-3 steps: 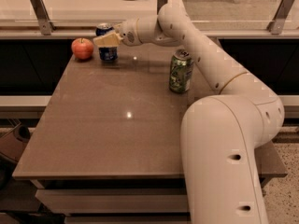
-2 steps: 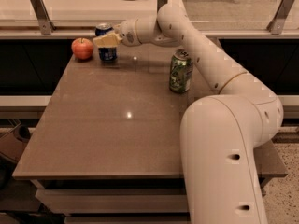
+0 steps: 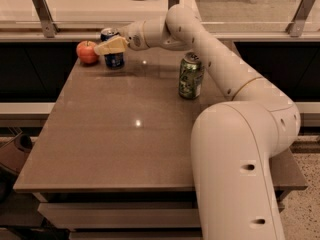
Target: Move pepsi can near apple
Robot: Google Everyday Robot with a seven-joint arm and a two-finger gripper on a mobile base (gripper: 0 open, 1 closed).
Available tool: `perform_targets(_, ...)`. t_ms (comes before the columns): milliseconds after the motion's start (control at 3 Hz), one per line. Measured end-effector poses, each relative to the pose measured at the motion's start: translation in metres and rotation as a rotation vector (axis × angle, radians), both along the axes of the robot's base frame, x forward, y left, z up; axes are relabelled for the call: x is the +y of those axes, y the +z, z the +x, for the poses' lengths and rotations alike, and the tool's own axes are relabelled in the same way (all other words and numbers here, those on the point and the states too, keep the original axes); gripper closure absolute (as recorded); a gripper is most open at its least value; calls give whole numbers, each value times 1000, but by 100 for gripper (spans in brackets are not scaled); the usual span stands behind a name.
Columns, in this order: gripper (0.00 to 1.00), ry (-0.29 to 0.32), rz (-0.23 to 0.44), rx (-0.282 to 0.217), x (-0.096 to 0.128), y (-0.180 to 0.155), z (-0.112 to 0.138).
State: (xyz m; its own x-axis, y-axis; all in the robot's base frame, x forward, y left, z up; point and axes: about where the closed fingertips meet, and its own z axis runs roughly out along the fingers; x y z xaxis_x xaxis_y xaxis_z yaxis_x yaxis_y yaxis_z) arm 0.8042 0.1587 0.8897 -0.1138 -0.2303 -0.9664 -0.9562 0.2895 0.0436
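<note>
The pepsi can [image 3: 114,58], dark blue with a silver top, stands upright at the far left of the table, just right of the red-orange apple [image 3: 87,52]. A small gap separates them. My gripper [image 3: 111,46] is at the can's upper part, reaching in from the right, with its pale yellow tip across the can's front. The can's base rests on the table.
A green-patterned can [image 3: 190,76] stands upright to the right of the middle of the brown table [image 3: 125,134]. My arm arches over it from the lower right. A counter edge with metal brackets [image 3: 42,8] runs behind the table.
</note>
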Motion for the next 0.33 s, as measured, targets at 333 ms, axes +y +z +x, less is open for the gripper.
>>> perform_targets(333,0,0,0,0,0,0,0)
